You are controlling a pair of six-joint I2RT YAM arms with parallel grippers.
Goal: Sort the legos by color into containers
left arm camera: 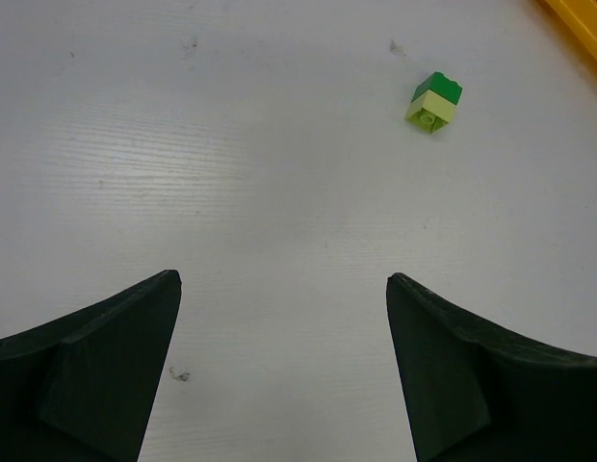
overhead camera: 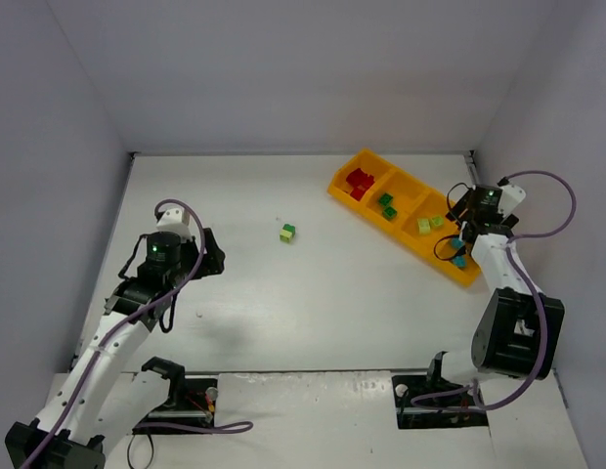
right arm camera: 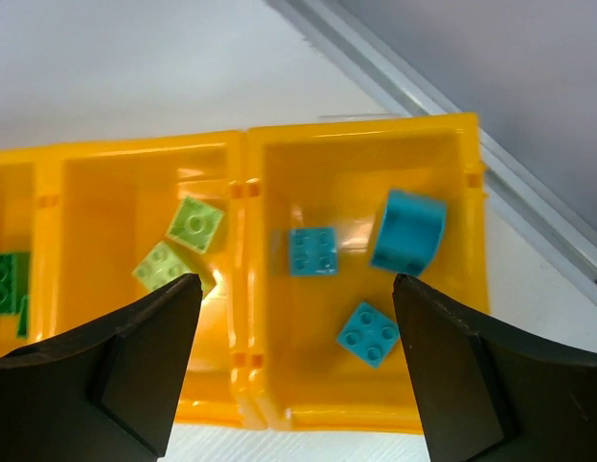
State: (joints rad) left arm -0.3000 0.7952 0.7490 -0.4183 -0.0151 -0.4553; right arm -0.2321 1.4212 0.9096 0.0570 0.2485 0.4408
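Note:
The orange-yellow tray (overhead camera: 350,191) lies at the back right with four compartments. They hold red bricks (overhead camera: 360,182), dark green bricks (overhead camera: 387,206), pale yellow-green bricks (overhead camera: 429,224) and teal bricks (overhead camera: 458,252). In the right wrist view three teal bricks (right arm camera: 367,332) lie in the end compartment and two pale bricks (right arm camera: 194,224) in the one beside it. My right gripper (right arm camera: 297,279) is open and empty above the tray (right arm camera: 318,419). A dark green brick joined to a pale yellow-green brick (overhead camera: 287,233) sits on the table; it shows in the left wrist view (left arm camera: 433,101). My left gripper (left arm camera: 284,279) is open and empty, well short of it.
Grey walls close in the white table (overhead camera: 313,293) on the left, back and right. A metal rail (right arm camera: 443,115) runs along the wall just behind the tray's end.

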